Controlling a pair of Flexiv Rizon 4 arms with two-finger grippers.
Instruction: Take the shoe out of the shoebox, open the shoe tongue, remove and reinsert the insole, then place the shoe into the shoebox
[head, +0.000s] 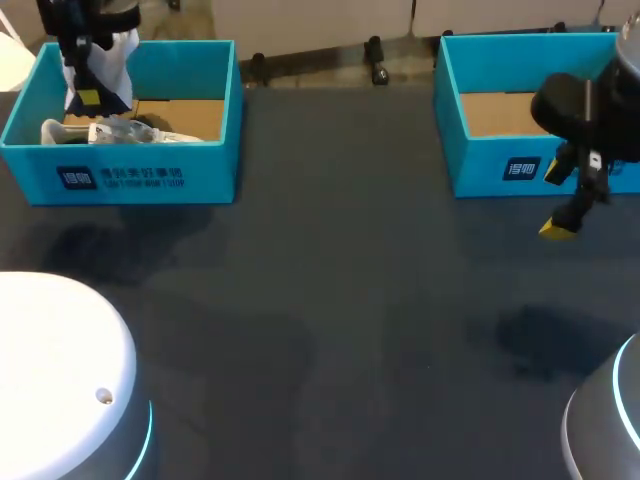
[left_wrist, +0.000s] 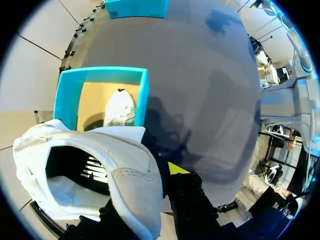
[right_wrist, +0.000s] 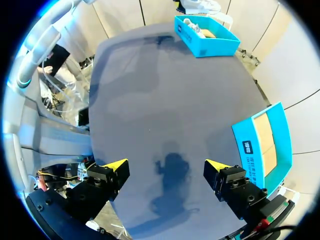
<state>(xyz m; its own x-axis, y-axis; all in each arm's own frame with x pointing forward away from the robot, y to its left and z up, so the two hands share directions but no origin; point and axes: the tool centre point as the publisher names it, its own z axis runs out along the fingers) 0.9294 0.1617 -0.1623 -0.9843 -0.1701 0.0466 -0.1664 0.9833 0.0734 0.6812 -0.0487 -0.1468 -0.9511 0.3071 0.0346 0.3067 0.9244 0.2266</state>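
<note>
- Shoe (left_wrist: 115, 170) is filling the left wrist view, closest up, w/ its mouth facing the cam.
- Left fingers (left_wrist: 177, 168) are pinching it at the collar, by my read. One yellow tip is showing against the outer side and the other is sitting hidden behind the upper. The shoe is hanging free, which backs that read.
- Head view: the shoe is hanging above the left part of the left box (head: 150, 180), over the rim and not resting inside. A 2nd shoe (head: 105, 130) is lying on the box floor under it.
- Key relation: bare table (head: 330, 300) is lying to the right of that box and nearer the robot. So the shoe is needing to pass over the near wall or the right wall before it goes down.
- Long axis: it is looking steep, not flat, w/ the mouth up toward the wrist. I cannot tell which way the toe is pointing.
- Right fingers (right_wrist: 116, 165) are standing spread wide w/ nothing btwn them. They are hovering over the table just in front of the right box (head: 520, 170), well apart from the shoe, so the left arm is by far the nearer.
- Hidden or unclear:
  - Toe, sole and tongue are sitting out of sight.
  - Insole is not making itself out.
  - A dark striped bit is showing inside the mouth, and I cannot tell what it is.
  - Right box is being cut off at the edge and partly covered by the right arm.
</note>
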